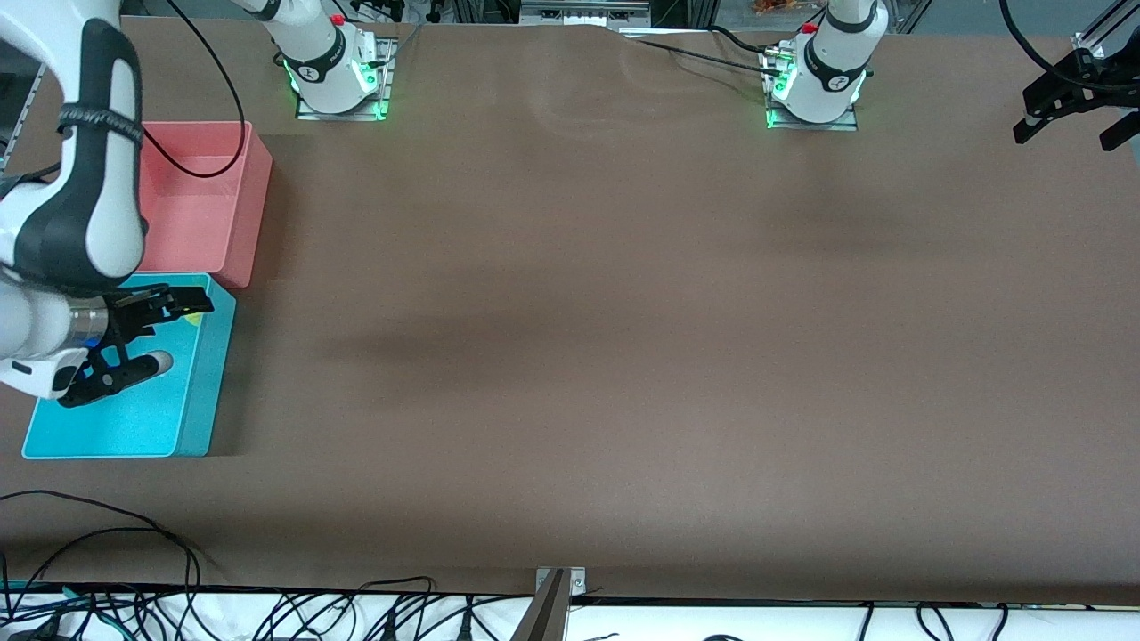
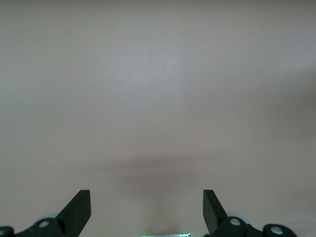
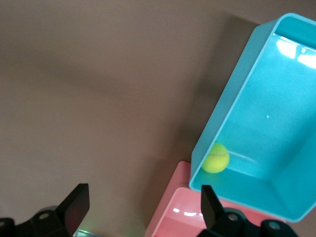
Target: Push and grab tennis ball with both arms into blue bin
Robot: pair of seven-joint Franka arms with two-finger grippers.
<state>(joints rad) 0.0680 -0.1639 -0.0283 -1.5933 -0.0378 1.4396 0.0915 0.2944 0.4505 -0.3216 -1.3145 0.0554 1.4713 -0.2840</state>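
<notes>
You have one tennis ball (image 3: pixel 215 158), two bins and two arms in front of you. The ball lies inside the blue bin (image 1: pixel 207 374), on its floor, tucked into the corner by the end wall that adjoins the pink bin (image 1: pixel 254 200). In the front view only a sliver of yellow-green shows under the right arm's upper finger.

The two bins stand end to end at the right arm's end of the table (image 1: pixel 623 356): the blue one nearer to the front camera, the pink one just beside it and farther from it. A black cable hangs above the pink bin.

Your right gripper (image 1: pixel 165 334) hangs over the blue bin with its jaws spread wide apart and nothing between them. The ball sits below it in the bin, free of both fingers; in the right wrist view it lies out ahead of the fingertips (image 3: pixel 79 200), off toward one of them rather than centred in the gap.

Your left gripper (image 1: pixel 1073 111) waits up in the air at the left arm's end of the table, well apart from ball and bins. Its jaws are also apart, and its wrist view shows only bare table between them.
</notes>
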